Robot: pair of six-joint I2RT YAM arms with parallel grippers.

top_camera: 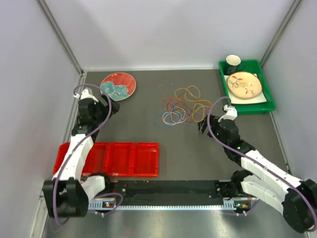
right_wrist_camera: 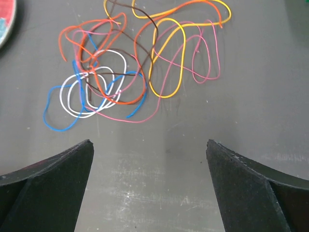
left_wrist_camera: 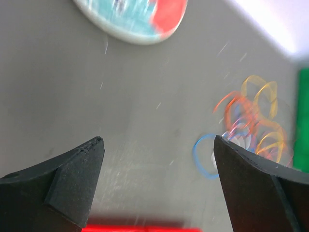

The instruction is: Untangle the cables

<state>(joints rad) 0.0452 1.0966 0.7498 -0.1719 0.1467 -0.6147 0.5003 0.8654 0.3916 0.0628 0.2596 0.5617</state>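
The cables (top_camera: 181,106) lie in one tangled pile at the middle back of the grey table: orange, yellow, pink, red, blue, white and dark brown loops overlapping. They fill the upper part of the right wrist view (right_wrist_camera: 130,67) and are blurred at the right of the left wrist view (left_wrist_camera: 251,125). My right gripper (top_camera: 202,128) is open and empty, low over bare table just right and in front of the pile (right_wrist_camera: 148,142). My left gripper (top_camera: 113,105) is open and empty, well left of the pile, near the plate (left_wrist_camera: 158,140).
A red and teal plate (top_camera: 119,85) sits at the back left. A red compartment tray (top_camera: 124,158) lies at the front left. A green tray (top_camera: 265,106) at the back right holds a dark cup (top_camera: 233,63) and a patterned plate (top_camera: 244,84). Walls enclose the table.
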